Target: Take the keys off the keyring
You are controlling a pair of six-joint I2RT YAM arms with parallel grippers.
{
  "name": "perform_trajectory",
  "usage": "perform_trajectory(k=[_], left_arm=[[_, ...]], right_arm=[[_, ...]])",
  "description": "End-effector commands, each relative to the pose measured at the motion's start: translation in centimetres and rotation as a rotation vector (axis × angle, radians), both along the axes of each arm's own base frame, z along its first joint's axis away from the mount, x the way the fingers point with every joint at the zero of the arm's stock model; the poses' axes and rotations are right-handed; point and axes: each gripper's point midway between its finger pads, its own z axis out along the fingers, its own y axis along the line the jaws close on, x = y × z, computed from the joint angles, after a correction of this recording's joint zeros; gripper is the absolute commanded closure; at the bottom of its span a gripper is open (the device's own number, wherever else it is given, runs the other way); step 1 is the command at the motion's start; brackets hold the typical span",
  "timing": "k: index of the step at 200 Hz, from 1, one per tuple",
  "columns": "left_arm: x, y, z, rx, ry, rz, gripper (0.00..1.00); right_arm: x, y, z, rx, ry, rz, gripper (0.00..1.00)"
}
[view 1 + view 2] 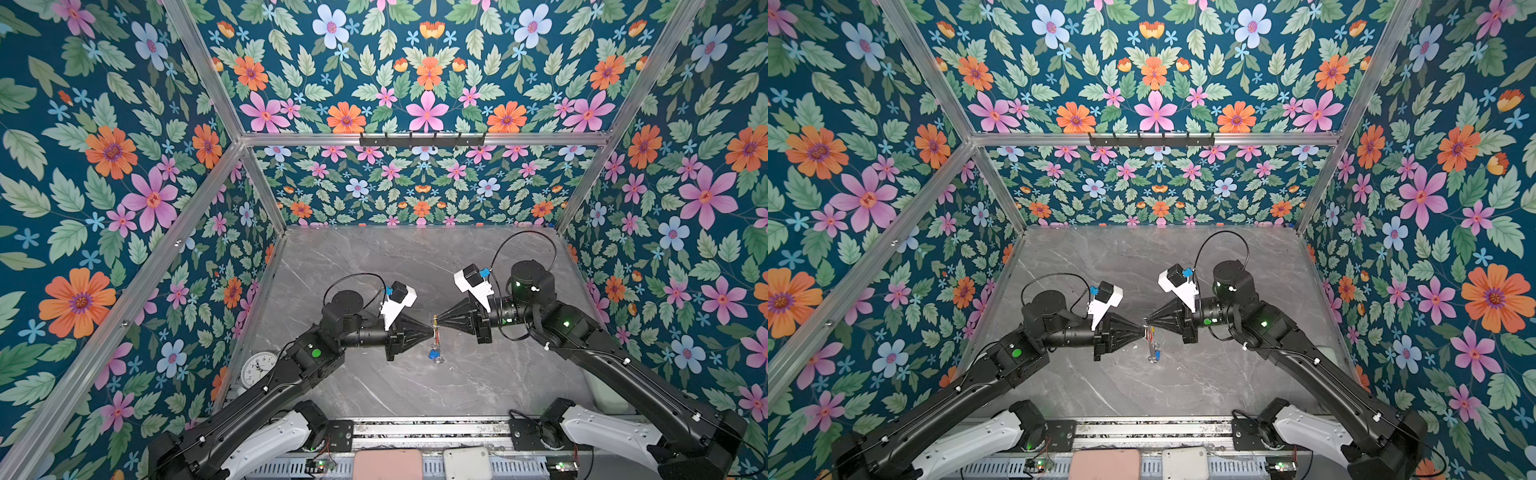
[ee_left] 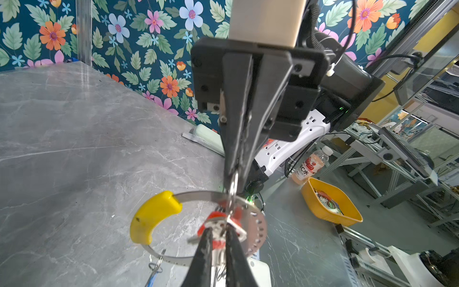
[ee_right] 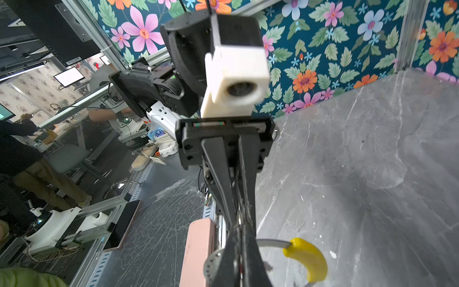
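In both top views we see the keyring (image 1: 435,332) held over the table (image 1: 374,270) between the left gripper (image 1: 430,325) and the right gripper (image 1: 439,322), with the blue key (image 1: 433,354) dangling below. In the left wrist view, the left fingers (image 2: 206,253) seem to pinch the red key (image 2: 217,216), though blur hides the contact. In the right wrist view, the right jaws are clamped on the keyring's band. We judge it light, thin, slippery metal, best gripped by the tags, not the loops.
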Motion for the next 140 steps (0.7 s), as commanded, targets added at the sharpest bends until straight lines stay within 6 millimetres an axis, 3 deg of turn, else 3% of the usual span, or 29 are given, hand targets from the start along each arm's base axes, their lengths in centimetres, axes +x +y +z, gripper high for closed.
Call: perform_trajectory(k=[1, 38, 75, 109, 140], left_arm=[[-0.3, -0.1, 0.5, -0.025, 0.000, -0.020, 0.80], [-0.3, 0.0, 0.5, -0.020, -0.004, -0.015, 0.75], [-0.4, 1.4, 1.1, 0.004, -0.057, 0.039, 0.68], [-0.1, 2.8, 3.6, -0.038, -0.147, 0.120, 0.54], [0.0, 2.4, 5.6, -0.170, -0.165, 0.117, 0.48]], right_arm=[[0.1, 0.1, 1.3, 0.036, -0.035, 0.000, 1.00], [0.1, 0.1, 1.3, 0.036, -0.034, 0.001, 1.00], [0.0, -0.2, 0.8, 0.023, -0.032, -0.015, 1.00], [0.0, -0.3, 0.6, 0.028, -0.022, -0.024, 1.00], [-0.1, -0.3, 1.0, 0.044, -0.019, -0.028, 1.00]])
